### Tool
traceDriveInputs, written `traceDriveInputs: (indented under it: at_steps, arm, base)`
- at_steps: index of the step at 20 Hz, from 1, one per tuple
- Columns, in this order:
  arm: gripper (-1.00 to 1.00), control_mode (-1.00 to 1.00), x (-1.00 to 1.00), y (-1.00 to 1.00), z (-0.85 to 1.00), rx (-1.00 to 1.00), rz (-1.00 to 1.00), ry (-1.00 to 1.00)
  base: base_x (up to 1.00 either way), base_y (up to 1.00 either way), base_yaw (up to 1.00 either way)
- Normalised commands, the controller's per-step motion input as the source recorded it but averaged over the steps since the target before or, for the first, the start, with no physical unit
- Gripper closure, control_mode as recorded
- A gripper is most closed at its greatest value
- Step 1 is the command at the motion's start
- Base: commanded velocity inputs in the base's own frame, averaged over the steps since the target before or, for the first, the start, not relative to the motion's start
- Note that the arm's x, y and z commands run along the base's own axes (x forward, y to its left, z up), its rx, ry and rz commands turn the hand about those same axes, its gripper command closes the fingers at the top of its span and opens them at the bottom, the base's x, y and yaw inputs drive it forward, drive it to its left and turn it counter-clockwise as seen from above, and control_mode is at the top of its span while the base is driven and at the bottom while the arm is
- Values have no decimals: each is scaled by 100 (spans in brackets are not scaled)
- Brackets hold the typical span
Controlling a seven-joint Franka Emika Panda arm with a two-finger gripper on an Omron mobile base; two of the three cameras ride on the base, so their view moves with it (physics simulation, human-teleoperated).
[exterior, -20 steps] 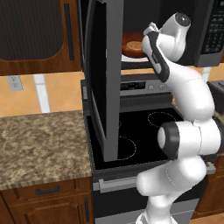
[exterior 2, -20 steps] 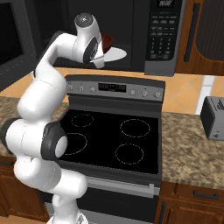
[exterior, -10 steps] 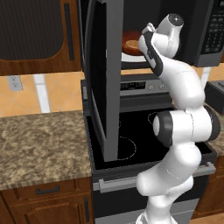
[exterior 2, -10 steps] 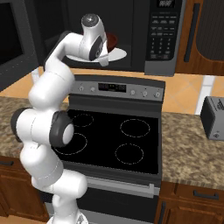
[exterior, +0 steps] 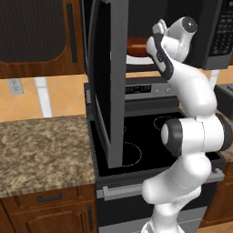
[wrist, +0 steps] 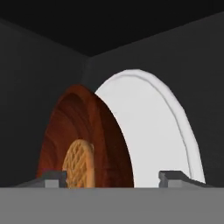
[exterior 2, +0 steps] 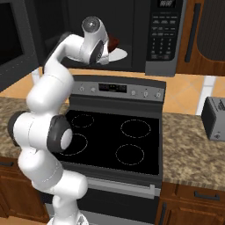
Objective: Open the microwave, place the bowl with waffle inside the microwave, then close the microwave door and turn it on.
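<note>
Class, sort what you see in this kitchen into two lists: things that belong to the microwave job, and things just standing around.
Belongs to the job:
- microwave
- microwave door, swung open
- bowl, on the white turntable
- waffle, in the bowl
- gripper, jaws apart around nothing

Just standing around:
- stove
- toaster on the counter
- wall outlet

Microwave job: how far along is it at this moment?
Done: the microwave door stands wide open, and the bowl with the waffle is inside the microwave, on the white turntable. In hand: the gripper is at the bowl, jaws spread, so the bowl looks just let go. Left: pull the arm out, shut the door and press start on the button panel.
</note>
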Motion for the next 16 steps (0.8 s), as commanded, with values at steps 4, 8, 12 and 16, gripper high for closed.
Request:
traceDriveInputs:
  at_steps: [4,8,12,16]
  arm:
    - [-100,-100,-86,-16,11,14,0,-41]
    - [-100,-100,-100,-22,71,6,0,-32]
    - [-100,-100,-100,-13,81,0,0,-10]
    - [-100,-100,-100,-12,70,-8,0,7]
  base:
    - [0,0,0]
    - [0,0,0]
    - [0,0,0]
    - [0,0,0]
